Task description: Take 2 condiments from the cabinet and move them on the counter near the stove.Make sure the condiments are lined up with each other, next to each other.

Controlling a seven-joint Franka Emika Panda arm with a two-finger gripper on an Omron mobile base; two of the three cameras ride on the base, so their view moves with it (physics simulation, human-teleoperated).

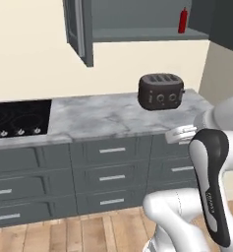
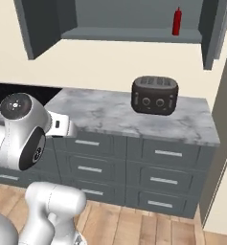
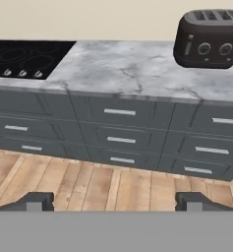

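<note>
One red condiment bottle (image 1: pixel 183 20) stands upright at the right end of the inner shelf of the open wall cabinet (image 1: pixel 142 33); the right base view shows this bottle (image 2: pixel 176 21) too. Below it lies the marble counter (image 1: pixel 103 118), with the black stove (image 1: pixel 19 117) at its left end. My gripper (image 3: pixel 114 203) is open, its two dark fingertips (image 3: pixel 37 201) set wide apart with nothing between them. It hangs low in front of the counter's edge, looking at the drawers and the floor, far below the cabinet shelf.
A black toaster (image 1: pixel 160 92) sits on the counter's right part, under the bottle. The cabinet's left door (image 1: pixel 78 29) swings out over the counter. Grey drawers (image 3: pixel 120 125) with short handles fill the front, above a wooden floor (image 3: pixel 88 182).
</note>
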